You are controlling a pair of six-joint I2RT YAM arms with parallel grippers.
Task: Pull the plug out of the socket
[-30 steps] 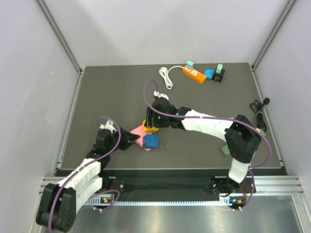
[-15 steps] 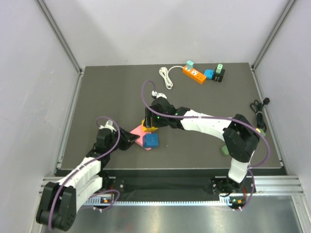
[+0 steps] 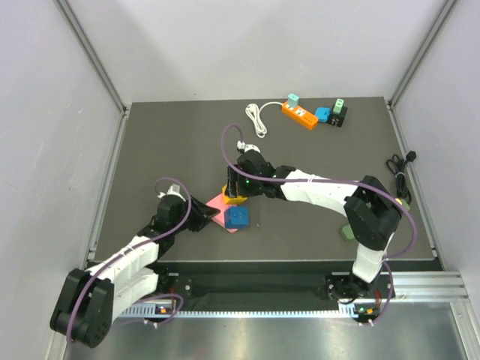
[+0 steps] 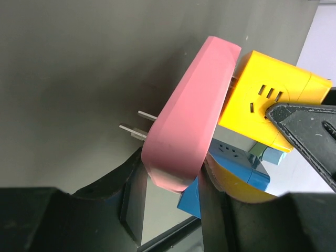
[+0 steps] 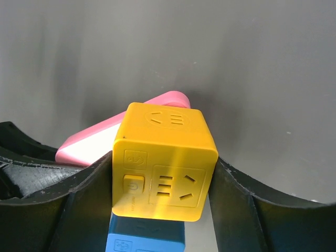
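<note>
We hold both halves at once.
Our left fingers (image 4: 132, 195) clamp the pink adapter (image 4: 189, 121); our right fingers (image 5: 237, 199) clamp the yellow cube socket (image 5: 164, 160) plugged into it.

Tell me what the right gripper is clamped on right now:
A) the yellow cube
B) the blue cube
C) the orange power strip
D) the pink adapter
A: in the right wrist view the yellow cube sits squeezed between the fingers of the right gripper, while the pink adapter is held by the left gripper.
</note>
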